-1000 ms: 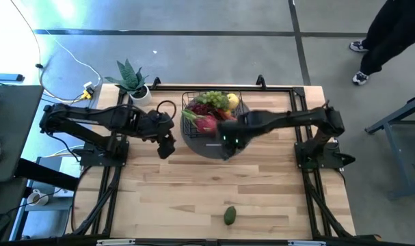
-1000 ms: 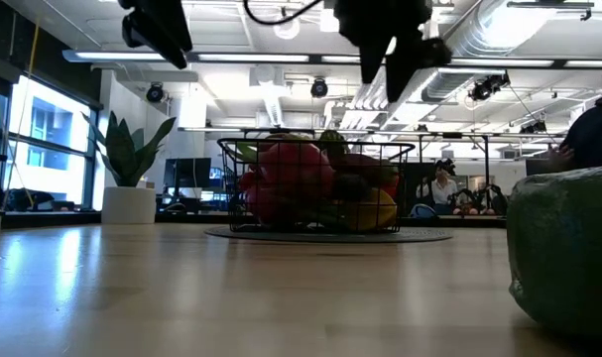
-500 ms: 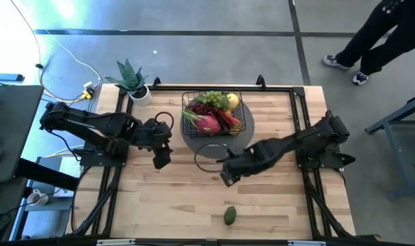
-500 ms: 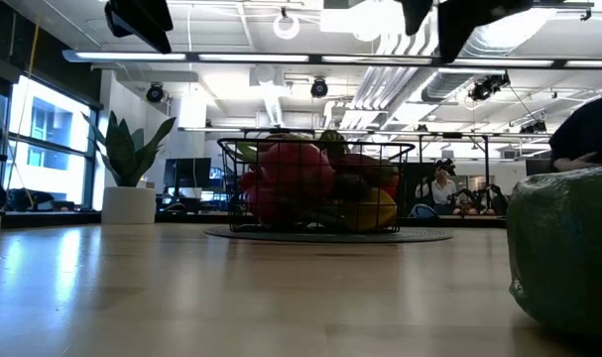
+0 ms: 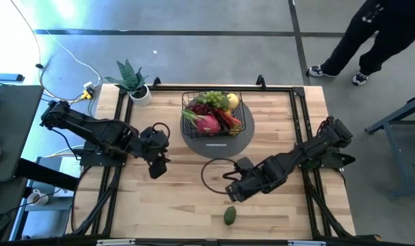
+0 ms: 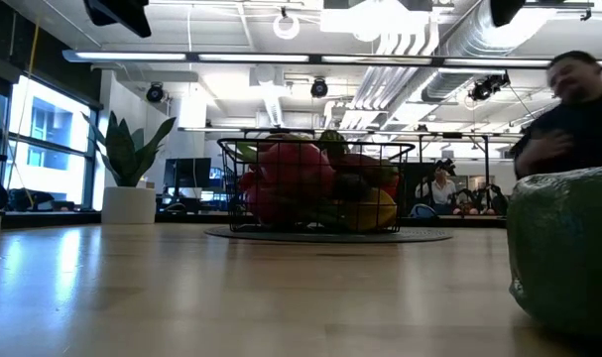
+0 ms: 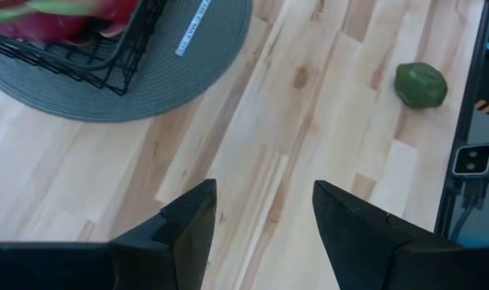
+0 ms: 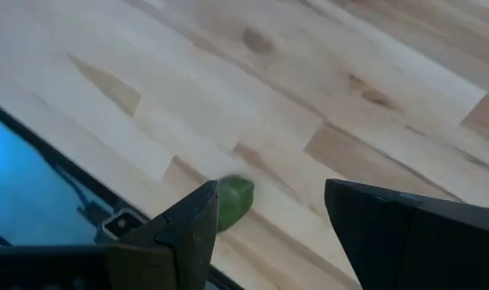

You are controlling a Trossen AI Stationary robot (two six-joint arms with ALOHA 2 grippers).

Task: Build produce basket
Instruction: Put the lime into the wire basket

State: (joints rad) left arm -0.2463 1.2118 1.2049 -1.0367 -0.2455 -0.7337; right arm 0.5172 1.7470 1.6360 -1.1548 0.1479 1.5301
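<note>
Black wire-mesh basket (image 5: 212,111) sits on a round grey woven mat (image 5: 240,135) at the far-middle of the light wood-plank table (image 5: 159,198), already loaded: pink dragon fruit (image 5: 206,124), green grapes (image 5: 213,98), yellow pear (image 5: 232,101), red chilli (image 5: 229,119) all inside it. One item left out: a dark green bumpy avocado (image 5: 230,216) lying alone near the front edge of the table, well apart from the basket; in the low view it fills the right foreground (image 6: 563,253). Right gripper (image 5: 234,190) hangs above the table just beyond the avocado, jaws about half open and empty; its wrist view has the avocado (image 8: 232,198) between and beyond the fingers (image 8: 176,234), so the arm looks lined up for a pick of that last piece. Left gripper (image 5: 157,168) waits on the left side of the table beside the mat, jaws also apart, holding nothing; its wrist camera looks across at the mat edge, the basket corner (image 7: 107,60) and the avocado (image 7: 420,84) farther off. Potted green spiky plant (image 5: 130,80) at the far-left corner, not part of the job. A person in dark clothes (image 5: 375,34) stands on the floor beyond the far-right corner. Judged nearly done: only the avocado remains to be grasped and carried to the basket.
</note>
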